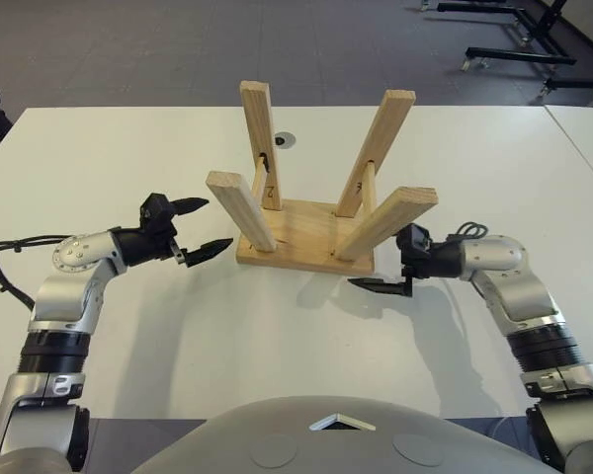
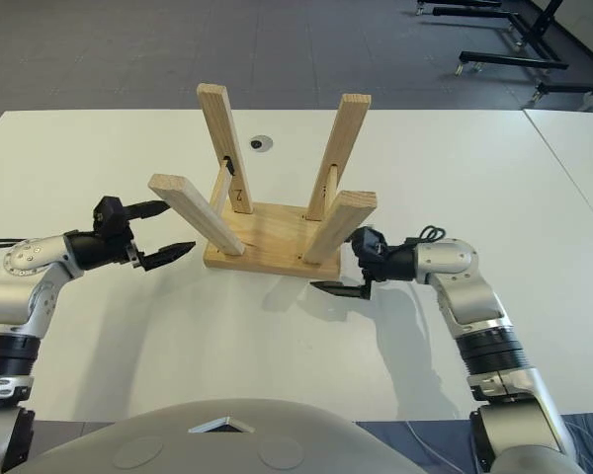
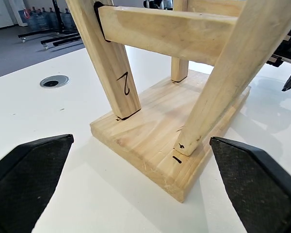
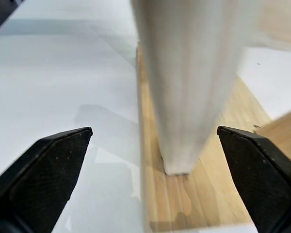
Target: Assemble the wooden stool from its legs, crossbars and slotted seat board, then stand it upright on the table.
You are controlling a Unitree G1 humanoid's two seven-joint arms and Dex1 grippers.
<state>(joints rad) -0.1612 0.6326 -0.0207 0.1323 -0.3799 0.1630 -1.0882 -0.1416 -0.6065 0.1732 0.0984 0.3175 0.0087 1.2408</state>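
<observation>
1. Left end effector (image 1: 215,222): fingers spread wide, holding nothing, low over the white worktop (image 1: 128,326). The pale wooden stool (image 1: 311,222) sits just past its fingertips, no contact.
2. Right end effector (image 4: 154,130): also wide apart & empty. One stool leg stands straight ahead of the gap betw. its fingers, w/ the board's edge just below. No contact that I can see.
3. Stool position: upside down betw. the two end effectors. Its flat rectangular pale-wood seat board (image 3: 150,131) lies on the worktop, w/ the square-section pale-wood legs (image 1: 260,128) pointing up & splaying outward.
4. Step in hand, my read: assembly looks done, since legs appear seated in the board & the pale-wood crossbars (image 3: 165,29) sit betw. leg pairs. What's left is the flip, i.e. getting it upright on its legs.
5. Next move needs, approx.:
   - both end effectors closing in from opposite sides for a firm hold on legs or board edge
   - a lift clear of the worktop, then a turn-over w/ both in sync
   - a set-down on all leg ends at once
   - Uneven grip prob. means a twist or slip, as the splayed legs make it awkward.
6. Count:
   - 1 stool, 1 seat board
   - 4 legs
   - 2 crossbars that I can make out, one per side
   - 2 end effectors
   - 1 round grey cable hole (image 1: 283,140) in the worktop, beyond the stool from both end effectors
</observation>
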